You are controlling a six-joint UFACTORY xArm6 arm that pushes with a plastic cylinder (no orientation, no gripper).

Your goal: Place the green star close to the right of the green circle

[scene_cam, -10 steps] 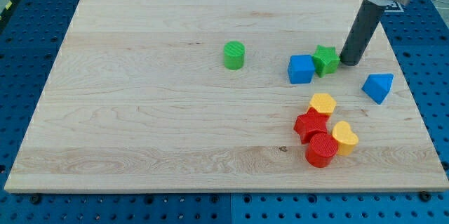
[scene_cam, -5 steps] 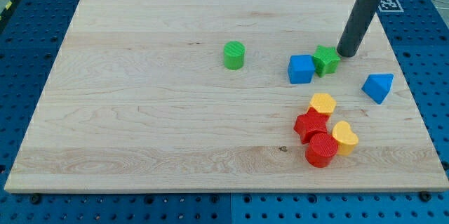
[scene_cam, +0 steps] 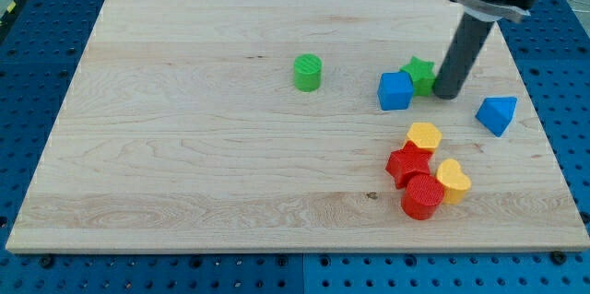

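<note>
My tip (scene_cam: 446, 94), the lower end of the straight dark rod, rests on the pale wooden board (scene_cam: 184, 165) at the view's right, touching or just beside the right edge of the small green star block (scene_cam: 420, 74); the rod carries no hand or jaws, so there is nothing to open or close, and it grips nothing; the green star block sits toward the far right of the board, its left side against the blue cube block (scene_cam: 395, 90), which lies just nearer and to the left; the green circle block (scene_cam: 308, 72), a short upright cylinder, stands well apart to the left of both, near the board's middle; a blue triangular block (scene_cam: 497, 113) lies to the right of my tip, near the board's right edge; nearer the view's bottom sits a tight cluster: a yellow hexagonal block (scene_cam: 424, 135), a red star-like block (scene_cam: 407, 163), a red cylinder block (scene_cam: 423, 196) and a yellow heart-like block (scene_cam: 453, 181), each touching its neighbours.
</note>
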